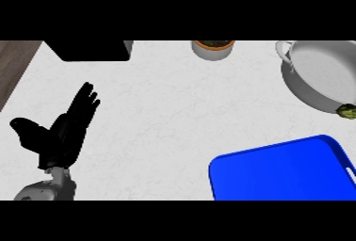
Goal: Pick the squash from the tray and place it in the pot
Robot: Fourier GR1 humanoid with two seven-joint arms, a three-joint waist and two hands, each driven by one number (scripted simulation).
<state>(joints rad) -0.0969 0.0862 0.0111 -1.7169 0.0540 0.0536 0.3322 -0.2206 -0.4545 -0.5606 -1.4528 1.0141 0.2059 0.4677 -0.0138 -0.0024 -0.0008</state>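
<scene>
The squash shows as a small, knobbly, green-and-tan lump at the far right edge of my view. It sits against the lower right rim of the pot, touching the wall from the outside as far as I can tell; I cannot tell whether it rests on the rim or on the table just beside it. Part of it is cut off by the edge of the view, so its full shape is hidden. It is not on the tray, which lies below the pot at the lower right, bright blue with rounded corners and a raised lip.

The pot is a wide grey one with a pale inside and a loop handle at its upper left.

My left hand is at the lower left, above the white table, on its grey forearm coming in from the bottom edge. My fingers are straight and held close together, pointing up and away from me, with the thumb spread out to the left. They hold nothing. My right hand does not show.

At the top edge stand a black box and a small potted plant. A strip of wood borders the table at the upper left.
</scene>
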